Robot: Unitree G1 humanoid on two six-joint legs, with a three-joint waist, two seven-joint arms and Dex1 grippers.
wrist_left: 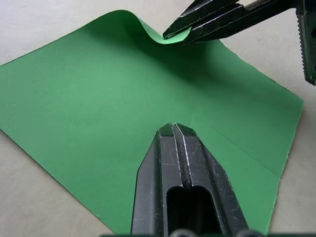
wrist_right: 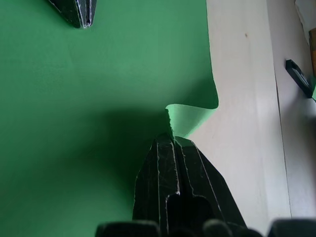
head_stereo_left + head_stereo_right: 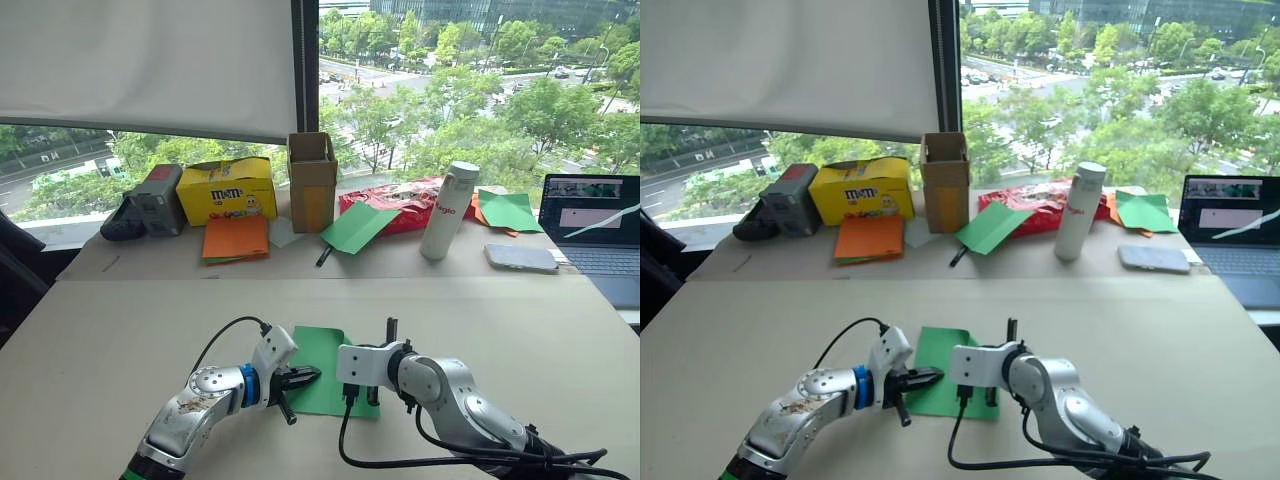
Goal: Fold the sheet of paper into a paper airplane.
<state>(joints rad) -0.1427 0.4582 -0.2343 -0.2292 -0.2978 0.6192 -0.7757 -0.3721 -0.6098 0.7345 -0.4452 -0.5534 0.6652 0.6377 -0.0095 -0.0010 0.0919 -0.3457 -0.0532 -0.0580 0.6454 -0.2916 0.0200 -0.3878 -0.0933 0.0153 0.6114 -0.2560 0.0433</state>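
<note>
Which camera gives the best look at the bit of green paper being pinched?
The right wrist view: the right gripper is shut on a lifted edge of the sheet of paper. The left wrist view shows that pinch from across the sheet. In both eye views the arms partly cover it.

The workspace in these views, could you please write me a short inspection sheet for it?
Surface: pale table, bare around the sheet.
Job's things: green sheet lies flat, one edge lifted.
Clutter: far side holds orange paper, yellow box, carton, bottle, laptop.
Grippers: left gripper shut, tip over the sheet; right gripper shut on the sheet's lifted edge.
Cables: black cables loop along both arms.
Surroundings: window, trees outside.
</note>
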